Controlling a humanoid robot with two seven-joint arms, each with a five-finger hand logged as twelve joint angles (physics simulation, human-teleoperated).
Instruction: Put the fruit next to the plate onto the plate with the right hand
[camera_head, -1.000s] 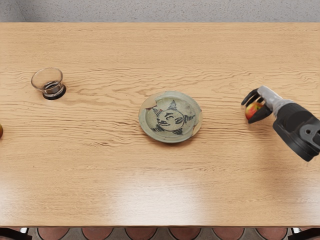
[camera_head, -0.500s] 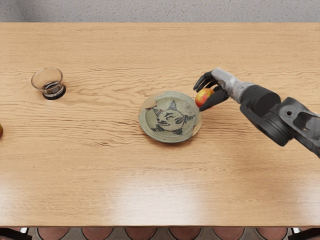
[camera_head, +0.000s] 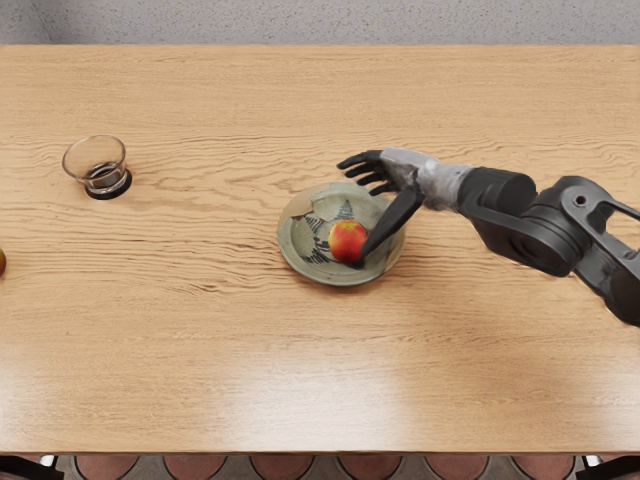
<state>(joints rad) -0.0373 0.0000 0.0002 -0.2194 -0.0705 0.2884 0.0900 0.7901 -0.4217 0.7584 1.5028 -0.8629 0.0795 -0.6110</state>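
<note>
A red and yellow apple (camera_head: 347, 240) lies on the patterned grey-green plate (camera_head: 301, 256) in the middle of the table. My right hand (camera_head: 374, 196) hovers over the plate's right rim with its fingers spread and holding nothing. Its thumb (camera_head: 394, 222) reaches down beside the apple's right side; whether it touches is unclear. The right arm comes in from the right edge. No left arm shows.
A clear glass (camera_head: 96, 165) on a dark coaster stands at the left of the wooden table (camera_head: 320, 380). A small red object (camera_head: 2, 262) peeks in at the left edge.
The right hand carried the apple leftward from the table's right side to the plate, then spread its fingers. The apple now lies on the plate.
</note>
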